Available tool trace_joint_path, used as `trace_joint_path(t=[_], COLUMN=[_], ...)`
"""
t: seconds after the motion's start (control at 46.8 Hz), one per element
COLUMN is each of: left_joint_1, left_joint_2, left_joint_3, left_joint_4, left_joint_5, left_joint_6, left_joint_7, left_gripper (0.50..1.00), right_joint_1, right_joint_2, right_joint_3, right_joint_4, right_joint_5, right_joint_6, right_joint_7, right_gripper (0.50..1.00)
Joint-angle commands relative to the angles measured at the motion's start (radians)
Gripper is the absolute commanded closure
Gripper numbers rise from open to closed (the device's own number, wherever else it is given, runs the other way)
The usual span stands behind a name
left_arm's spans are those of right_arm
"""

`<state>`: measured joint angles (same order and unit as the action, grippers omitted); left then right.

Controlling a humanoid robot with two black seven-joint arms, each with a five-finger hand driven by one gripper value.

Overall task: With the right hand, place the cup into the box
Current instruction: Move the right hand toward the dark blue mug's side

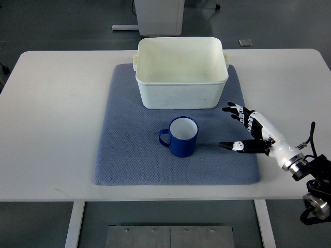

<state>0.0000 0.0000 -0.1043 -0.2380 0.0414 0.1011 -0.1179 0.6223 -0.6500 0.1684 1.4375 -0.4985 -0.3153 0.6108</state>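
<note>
A blue enamel cup [182,137] with a white inside stands upright on the blue mat, its handle pointing left. Behind it sits the white plastic box [181,72], with nothing inside it. My right hand [230,126] comes in from the lower right and hovers just right of the cup, a short gap away from it. Its fingers [239,111] are spread and the thumb points toward the cup; it holds nothing. The left arm does not show.
A blue-grey cloth mat [129,150] covers the middle of the white table [51,103]. A white cabinet base [158,15] stands on the floor beyond the table's far edge.
</note>
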Motion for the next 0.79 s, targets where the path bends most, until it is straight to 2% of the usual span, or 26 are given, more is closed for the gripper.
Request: trace_joint_path(t=[0.0,0.171,0.449,0.77], left_joint_1=[0.000,0.000,0.000,0.000], left_joint_2=[0.000,0.000,0.000,0.000], left_joint_3=[0.000,0.000,0.000,0.000], left_joint_4=[0.000,0.000,0.000,0.000], left_joint_5=[0.000,0.000,0.000,0.000], left_joint_6=[0.000,0.000,0.000,0.000], left_joint_7=[0.000,0.000,0.000,0.000], left_gripper=[0.500,0.500,0.500,0.500], right_joint_1=[0.001,0.017,0.094,0.099], right_joint_2=[0.012,0.029,0.059,0.079], right_joint_3=[-0.003,-0.023,-0.121,-0.127], right_joint_4=[0.001,0.001,0.000,0.000], right_joint_5=[0.000,0.000,0.000,0.002], right_joint_6=[-0.001,-0.011,-0.071,-0.085], right_joint_7=[0.000,0.000,0.000,0.000], right_gripper=[0.502,0.502,0.502,0.502])
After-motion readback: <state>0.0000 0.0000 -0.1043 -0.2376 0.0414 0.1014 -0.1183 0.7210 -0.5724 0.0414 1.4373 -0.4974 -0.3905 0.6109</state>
